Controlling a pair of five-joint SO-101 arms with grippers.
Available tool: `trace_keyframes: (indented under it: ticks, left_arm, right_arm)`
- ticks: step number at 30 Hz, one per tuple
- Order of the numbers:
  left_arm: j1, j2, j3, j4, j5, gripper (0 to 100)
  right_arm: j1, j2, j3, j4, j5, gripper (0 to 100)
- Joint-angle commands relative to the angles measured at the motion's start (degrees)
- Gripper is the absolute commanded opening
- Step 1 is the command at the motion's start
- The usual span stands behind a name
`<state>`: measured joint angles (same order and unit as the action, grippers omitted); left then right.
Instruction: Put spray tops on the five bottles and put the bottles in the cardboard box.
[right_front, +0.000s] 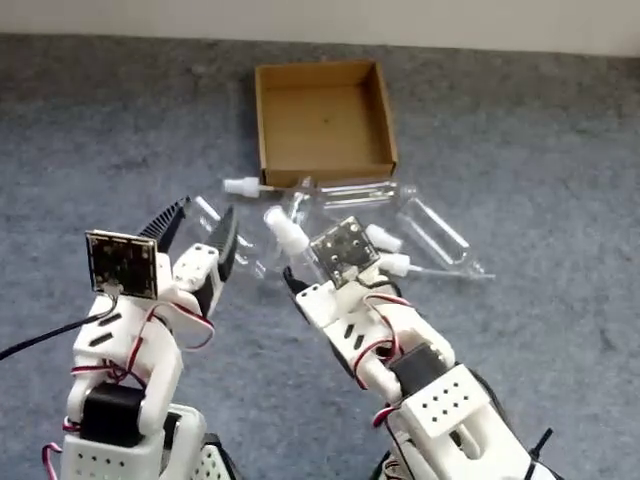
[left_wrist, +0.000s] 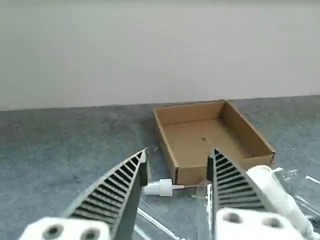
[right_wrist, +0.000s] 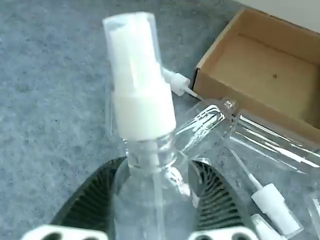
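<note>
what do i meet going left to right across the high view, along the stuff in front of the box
left end effector, open → loose spray top at the box corner → capped bottle → two more spray tops → clear bottle lying down

Both arms are white plastic with black servo blocks and looping red and white wires (right_front: 190, 325). The left arm (right_front: 120, 370), lower left, carries a square camera board (right_front: 122, 265) and a trailing black cable (right_front: 45, 338). The right arm (right_front: 440, 400), lower right, has a plate dotted with small holes. The left gripper (left_wrist: 177, 157) and right gripper (right_wrist: 157, 167) have black ribbed triangular fingers on white bases.
</note>
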<state>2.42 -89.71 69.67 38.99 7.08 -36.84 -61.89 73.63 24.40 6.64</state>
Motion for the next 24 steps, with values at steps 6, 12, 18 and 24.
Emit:
trace_keyframes:
  ticks: [6,12,18,24]
  left_arm:
    - [4.18,-0.75,4.44,-8.00,-0.09,16]
    - [8.66,-0.48,5.85,-8.00,-0.18,16]
    - [11.56,-0.40,5.93,-7.91,-0.18,16]
    - [12.97,-0.40,6.90,-8.26,-2.64,16]
  right_arm:
    - [-4.62,-1.27,-0.31,-1.36,-0.18,0.4]
    - [-4.26,-1.27,-0.31,-1.36,-0.18,0.4]
    - [-4.53,-1.27,-0.31,-1.36,-0.18,0.4]
    - [-4.44,-1.27,-0.31,-1.36,-0.18,0.4]
